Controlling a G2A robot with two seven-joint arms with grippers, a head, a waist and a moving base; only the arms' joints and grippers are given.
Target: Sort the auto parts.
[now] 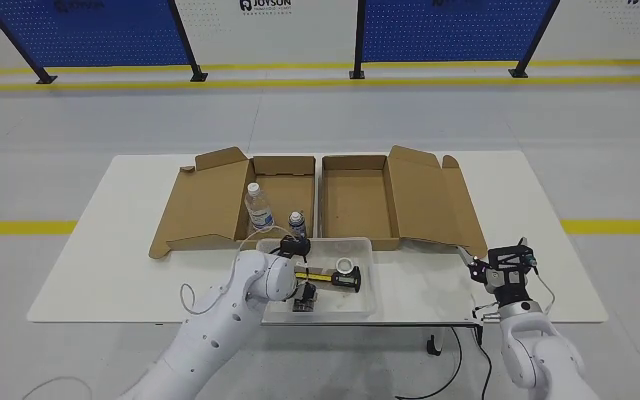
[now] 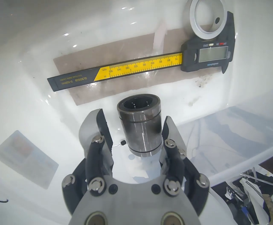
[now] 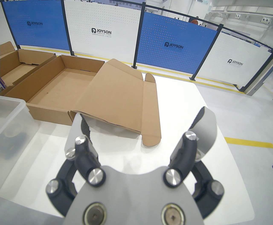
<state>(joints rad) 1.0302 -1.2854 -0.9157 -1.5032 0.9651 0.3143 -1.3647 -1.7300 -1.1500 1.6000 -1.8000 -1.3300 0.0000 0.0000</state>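
Left gripper [image 2: 136, 127] stands inside the clear bin [image 2: 42, 25], which sits at 6 o'clock on the white table [image 1: 120, 260]. Its fingers [image 2: 102, 125] are spread apart on either side of a dark steel linear bearing [image 2: 139, 119], which lies on its side on the bin floor. A gap shows at one finger; contact at the other cannot be confirmed. In the top view this gripper sits at 7 o'clock within the bin, near the front wall. A digital caliper [image 2: 138, 66] with a yellow scale lies flat across the middle of the bin, near the bearing but apart from it. A metal ring [image 2: 206, 19] lies at the caliper's display head, touching it. Two open cardboard boxes sit side by side at 12 o'clock from the bin. The left box [image 1: 280, 195] holds a water bottle [image 1: 258, 205] and a small pale-capped bottle [image 1: 297, 222], both upright. The right box [image 1: 352, 205] adjoins it at 3 o'clock. Right gripper [image 3: 141, 116] hangs over the table at 3 o'clock from the bin, well apart from it, with its fingers wide apart and nothing between them.
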